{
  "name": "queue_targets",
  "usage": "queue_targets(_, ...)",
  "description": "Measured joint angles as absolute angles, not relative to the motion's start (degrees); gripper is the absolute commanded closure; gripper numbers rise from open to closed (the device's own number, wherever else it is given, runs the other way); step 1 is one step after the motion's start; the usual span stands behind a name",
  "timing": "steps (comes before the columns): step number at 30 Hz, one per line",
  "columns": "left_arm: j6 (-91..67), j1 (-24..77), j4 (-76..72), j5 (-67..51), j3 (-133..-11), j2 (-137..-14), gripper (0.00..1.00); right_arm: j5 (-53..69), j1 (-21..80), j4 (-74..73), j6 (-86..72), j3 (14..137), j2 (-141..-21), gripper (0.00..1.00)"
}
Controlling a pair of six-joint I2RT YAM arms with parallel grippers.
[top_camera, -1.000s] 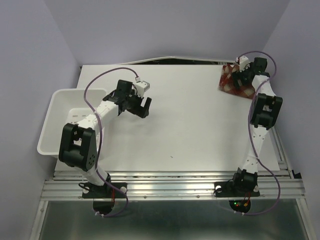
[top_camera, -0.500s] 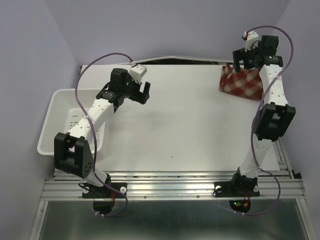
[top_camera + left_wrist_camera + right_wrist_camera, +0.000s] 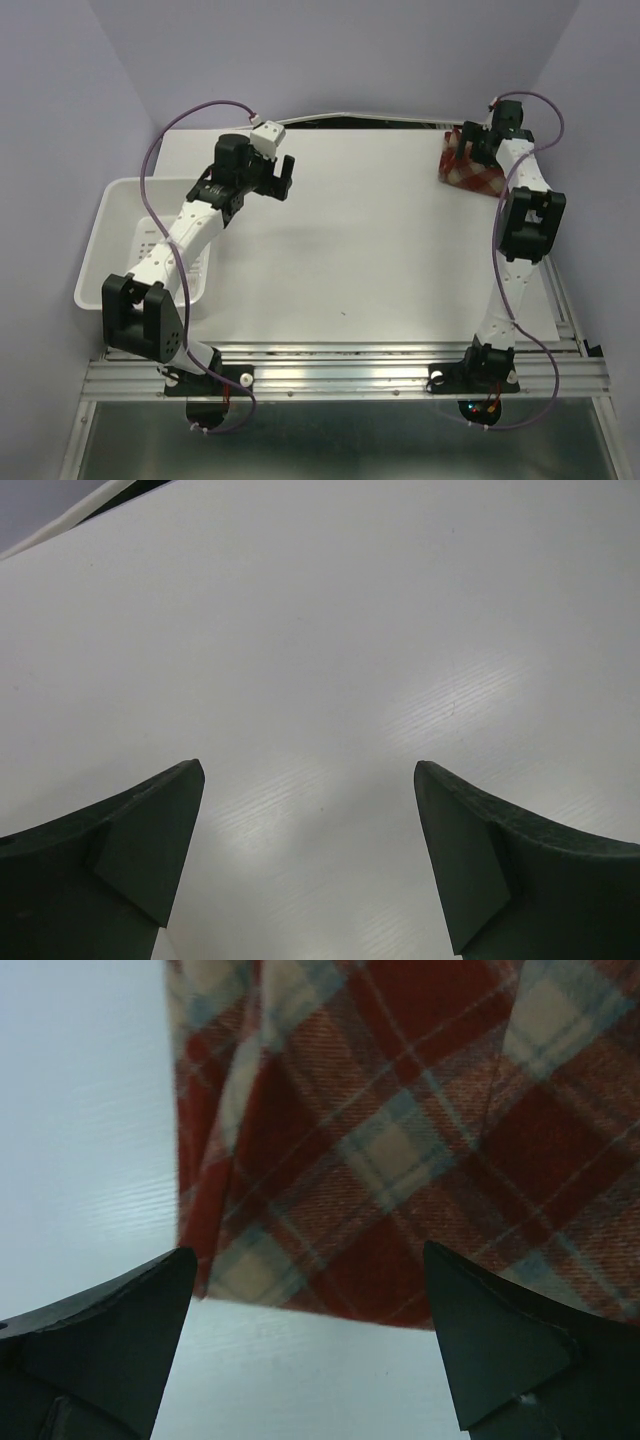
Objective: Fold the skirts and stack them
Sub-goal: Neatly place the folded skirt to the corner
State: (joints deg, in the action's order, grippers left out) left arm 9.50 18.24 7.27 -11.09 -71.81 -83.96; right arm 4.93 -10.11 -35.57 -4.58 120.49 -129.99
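White basket (image 3: 118,205) sits at the left edge of the table (image 3: 380,250), partly under the left arm. The left gripper (image 3: 281,180) hangs over bare tabletop toward the far left, fingers spread wide with nothing between them. Plaid skirts (image 3: 468,172) lie rumpled in the far right corner of the table, well apart from the basket. The right gripper (image 3: 310,1345) hovers over their edge, fingers apart and clamping nothing; cannot tell if the tips touch the cloth.
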Motion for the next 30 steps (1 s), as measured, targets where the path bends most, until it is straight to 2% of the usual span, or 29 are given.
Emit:
queue_targets(5,9.6,18.2,7.7,-8.7,-70.0,-83.5,0.02,-4.2,-10.1,-35.2,-7.6,124.0,-139.9,0.01)
queue_targets(9,9.6,18.2,8.0,-7.4,-69.9,-83.7,0.02,-7.5,-9.9,-33.7,-7.0,127.6,-143.0,0.02)
queue_targets(17,10.0,17.9,9.0,-6.6,-69.9,-85.4,0.02,-1.3,-10.1,-31.8,1.3,128.9,-145.0,0.02)
queue_targets(25,10.5,17.9,9.3,-6.9,-69.9,-85.3,0.02,8.3,-10.3,-31.1,10.9,113.0,-135.4,0.03)
queue_targets(30,10.6,17.9,9.2,-7.3,-69.9,-85.0,0.02,10.0,-9.5,-31.9,13.5,106.3,-130.8,0.03)
